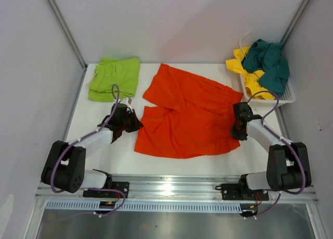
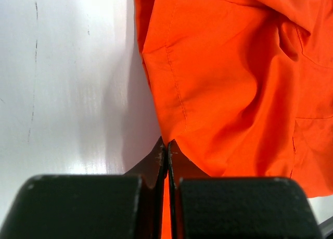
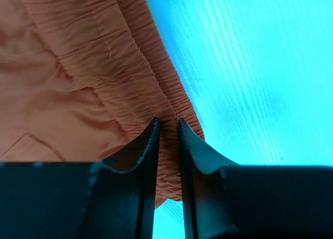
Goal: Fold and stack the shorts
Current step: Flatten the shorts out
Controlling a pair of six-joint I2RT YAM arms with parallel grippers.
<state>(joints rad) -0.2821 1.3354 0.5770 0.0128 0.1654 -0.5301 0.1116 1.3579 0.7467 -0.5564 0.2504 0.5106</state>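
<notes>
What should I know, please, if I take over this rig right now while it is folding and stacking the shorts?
Left gripper: shut on a leg hem of the orange shorts.
Right gripper: jaws slightly apart around that pair's waistband; unclear whether they grip it.
Orange shorts: spread flat mid-table, not yet folded.
Green shorts: folded, at the far left of the table. Done.
Yellow shorts and teal shorts: bunched in the basket, far right.
Left to do: fold the orange pair, probably stack it on the green, then do the yellow and teal.
</notes>
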